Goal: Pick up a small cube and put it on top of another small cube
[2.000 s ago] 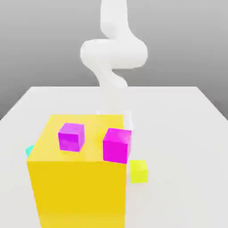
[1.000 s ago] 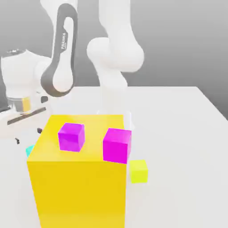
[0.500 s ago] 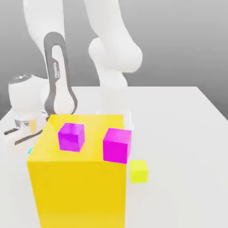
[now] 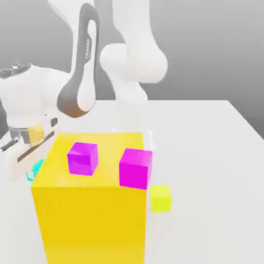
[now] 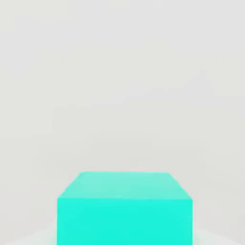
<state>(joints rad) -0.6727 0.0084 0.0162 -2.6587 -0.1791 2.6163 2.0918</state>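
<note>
The claw (image 4: 28, 166) is clenched on the small teal cube (image 4: 36, 168), which sits right at its tips, at the exterior view's left of the big yellow cube (image 4: 93, 206), over the worktop (image 4: 206, 154).

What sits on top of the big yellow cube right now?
One magenta cube rests on the big yellow cube's top. A second magenta cube overlaps its right edge in the exterior view; whether it rests on top cannot be told.
</note>
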